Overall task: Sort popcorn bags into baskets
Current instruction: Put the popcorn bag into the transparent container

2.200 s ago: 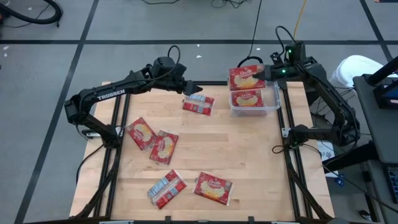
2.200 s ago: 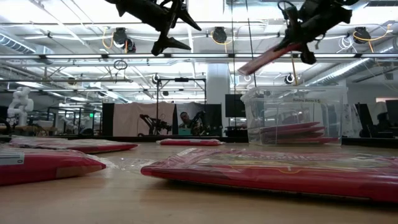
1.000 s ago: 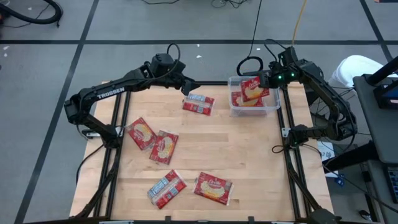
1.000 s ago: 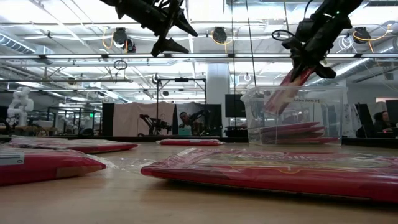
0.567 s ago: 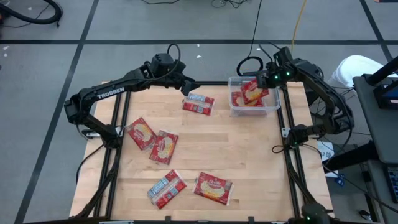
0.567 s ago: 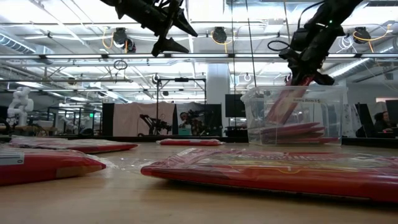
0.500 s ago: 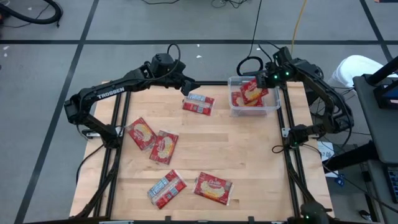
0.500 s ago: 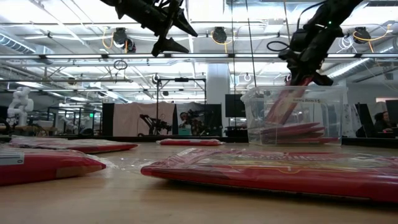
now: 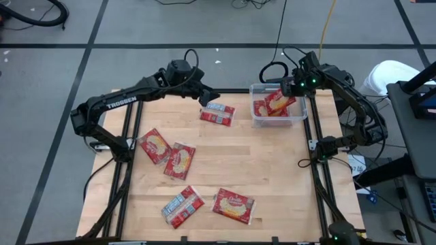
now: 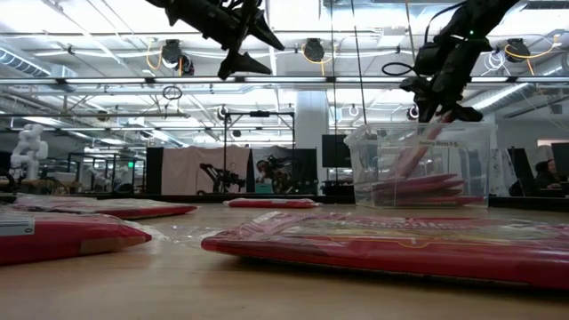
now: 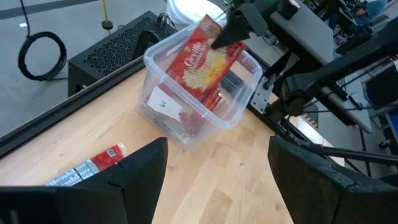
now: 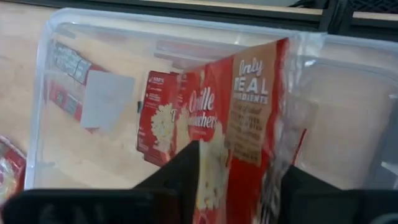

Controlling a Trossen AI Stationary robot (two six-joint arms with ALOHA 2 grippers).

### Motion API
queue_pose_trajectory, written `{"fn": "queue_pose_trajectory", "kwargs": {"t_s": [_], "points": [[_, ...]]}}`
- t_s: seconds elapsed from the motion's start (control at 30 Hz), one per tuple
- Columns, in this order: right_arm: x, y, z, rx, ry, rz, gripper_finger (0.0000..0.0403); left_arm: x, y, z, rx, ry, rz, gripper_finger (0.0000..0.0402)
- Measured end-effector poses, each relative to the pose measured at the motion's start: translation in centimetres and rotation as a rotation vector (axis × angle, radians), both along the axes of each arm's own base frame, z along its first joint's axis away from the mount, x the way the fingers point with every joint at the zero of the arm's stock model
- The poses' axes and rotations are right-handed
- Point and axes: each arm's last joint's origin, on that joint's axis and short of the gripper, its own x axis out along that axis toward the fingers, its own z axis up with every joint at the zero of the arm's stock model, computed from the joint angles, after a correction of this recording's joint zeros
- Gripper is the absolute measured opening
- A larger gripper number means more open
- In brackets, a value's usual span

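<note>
Packet [image 9: 278, 102] leans tilted in the clear tub [image 9: 298, 117] at the bench's far right corner, its top edge between your right fingers [image 9: 287, 87], long axis running up toward them. The right fingers look parted either side of that edge; whether they touch it, you cannot tell. Left fingers [image 9: 210, 96] hang spread and empty above the white-print packet [image 9: 217, 113], just beside the tub. That arm is nearer the five loose packets; the cream-faced pair [image 9: 167, 152] lies further toward you.
</note>
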Motion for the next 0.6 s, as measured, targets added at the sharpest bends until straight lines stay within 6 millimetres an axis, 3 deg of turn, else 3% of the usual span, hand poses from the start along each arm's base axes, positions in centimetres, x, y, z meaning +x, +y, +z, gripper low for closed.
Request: {"fn": "queue_pose_trajectory", "kwargs": {"t_s": [0.27, 0.6], "points": [[-0.1, 0.2, 0.1, -0.001, 0.038, -0.038, 0.0193, 0.3, -0.7, -0.1, -0.007, 0.014, -0.023, 0.0282], [0.0, 1.3, 1.8, -0.079, -0.022, -0.053, 0.0205, 0.1, -1.2, -0.8, -0.042, 0.087, -0.035, 0.0282]]}}
